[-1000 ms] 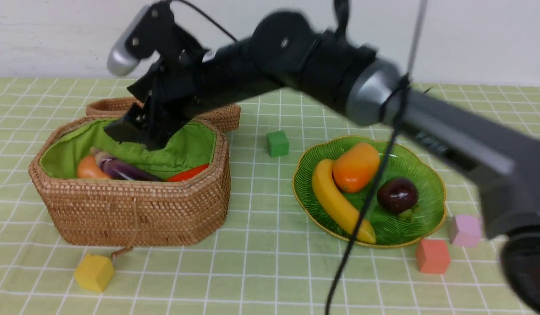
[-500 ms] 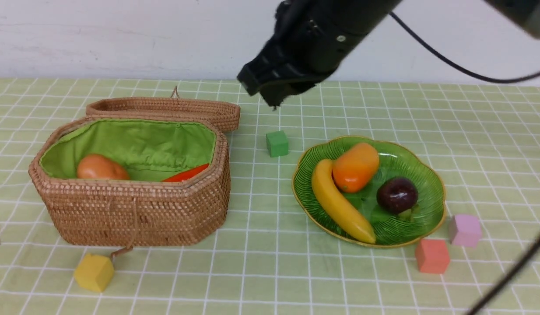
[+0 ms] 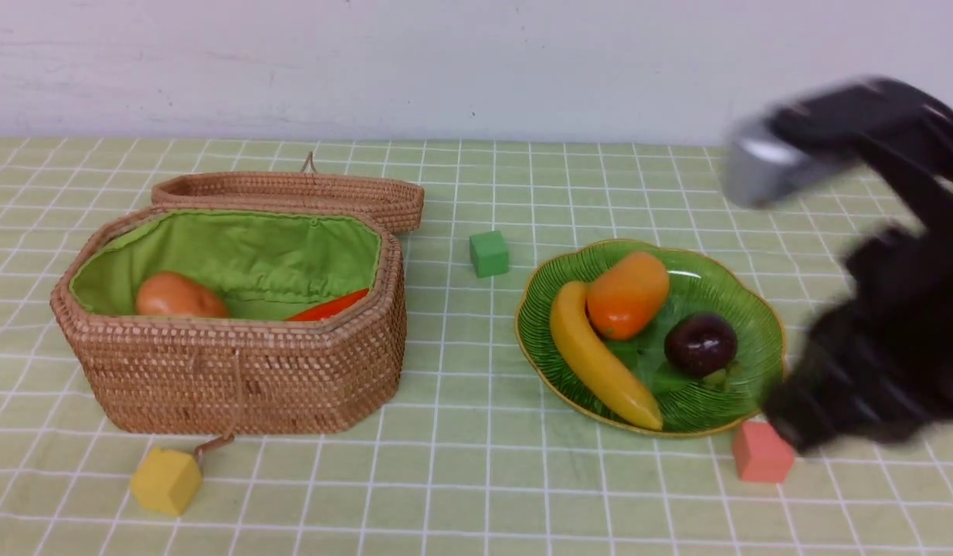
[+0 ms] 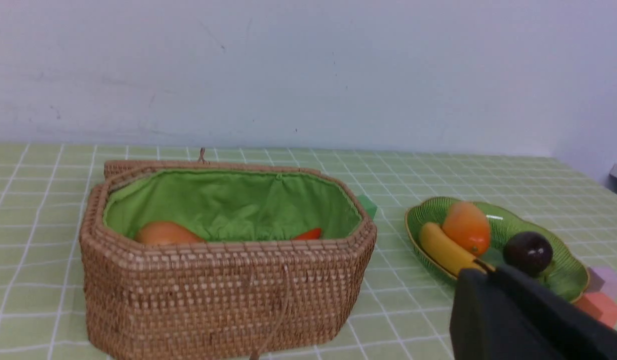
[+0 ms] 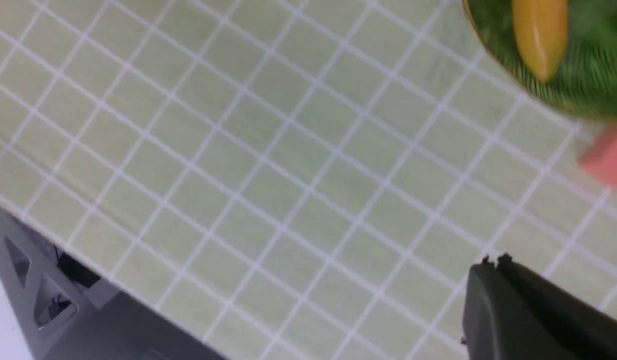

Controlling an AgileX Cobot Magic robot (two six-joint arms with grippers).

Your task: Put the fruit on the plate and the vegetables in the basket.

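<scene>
The wicker basket stands at the left with its lid back. The potato and the red pepper show inside; the eggplant is hidden. The green plate holds the banana, the mango and the mangosteen. My right gripper is blurred, high beside the plate's right front rim; the right wrist view shows it shut and empty over the cloth. My left gripper is shut and empty, back from the basket and the plate.
The basket lid lies behind the basket. A green cube sits between basket and plate, a yellow cube before the basket, a red cube by my right gripper, a pink cube beyond it. The table's front edge is near.
My right arm has left the basket, swung right across the table and come beside the plate. The eggplant seen at the basket's front a second ago has dropped out of sight.
</scene>
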